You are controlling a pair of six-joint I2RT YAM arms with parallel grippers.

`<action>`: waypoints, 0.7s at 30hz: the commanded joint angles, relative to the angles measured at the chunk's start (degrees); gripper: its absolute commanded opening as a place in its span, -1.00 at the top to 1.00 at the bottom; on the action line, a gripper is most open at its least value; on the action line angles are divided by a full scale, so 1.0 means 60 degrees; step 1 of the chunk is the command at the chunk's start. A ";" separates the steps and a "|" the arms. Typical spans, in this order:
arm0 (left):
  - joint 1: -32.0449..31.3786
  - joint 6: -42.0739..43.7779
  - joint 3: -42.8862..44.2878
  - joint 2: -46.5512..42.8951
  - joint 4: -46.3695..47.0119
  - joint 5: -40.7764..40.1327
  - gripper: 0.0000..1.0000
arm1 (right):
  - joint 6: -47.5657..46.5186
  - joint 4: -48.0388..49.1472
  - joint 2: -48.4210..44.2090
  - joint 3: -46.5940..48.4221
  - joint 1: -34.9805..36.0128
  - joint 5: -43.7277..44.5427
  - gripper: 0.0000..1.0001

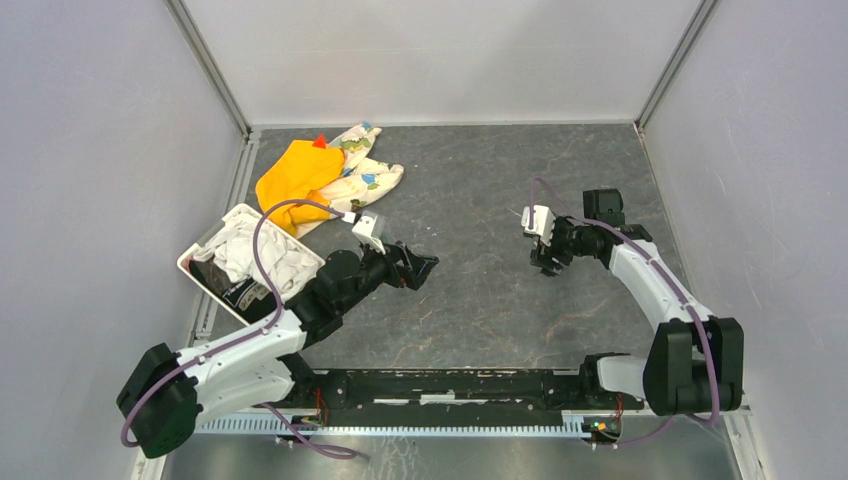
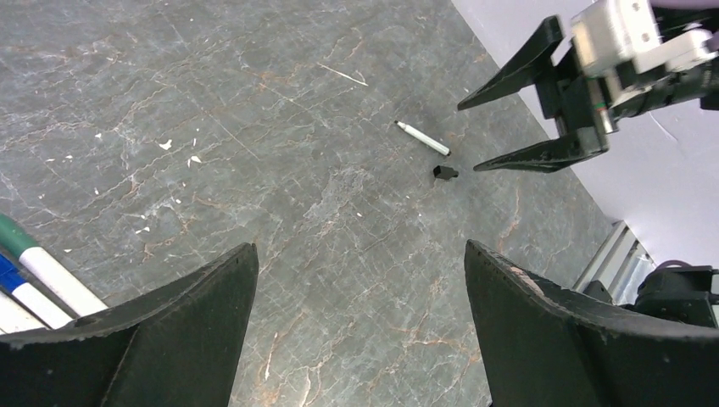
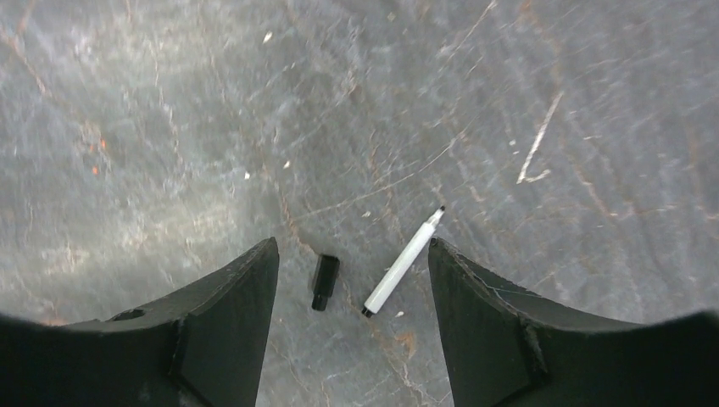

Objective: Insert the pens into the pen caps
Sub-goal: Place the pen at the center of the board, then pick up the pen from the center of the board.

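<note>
A slim white pen [image 3: 404,262] with a dark tip lies flat on the grey table, and a short black pen cap [image 3: 325,281] lies beside it, a little apart. My right gripper [image 3: 352,250] hovers open over both, with nothing between its fingers. The left wrist view shows the same pen [image 2: 422,138], the cap [image 2: 444,172] and the right gripper [image 2: 470,137] open just past them. My left gripper [image 2: 360,254] is open over bare table and holds nothing. More white-barrelled pens [image 2: 47,280], with green and blue ends, lie at that view's left edge.
A thin white wire-like stick [image 2: 343,75] lies farther out on the table. An orange cloth [image 1: 295,170] and a patterned cloth [image 1: 365,175] sit at the back left. A white bin [image 1: 197,262] holding cloths stands at the left wall. Walls enclose the table.
</note>
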 commanded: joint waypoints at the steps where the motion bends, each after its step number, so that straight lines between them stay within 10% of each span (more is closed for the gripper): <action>1: 0.0016 -0.0255 0.0233 0.0129 0.0838 0.0094 -0.89 | -0.1987 -0.1925 0.1136 0.1368 -0.0305 0.0043 -0.40; 21: 0.0016 -0.0332 0.0046 0.0746 0.1556 0.0282 -0.80 | -0.0881 -0.0781 0.2088 0.0220 -0.0353 0.1560 -0.23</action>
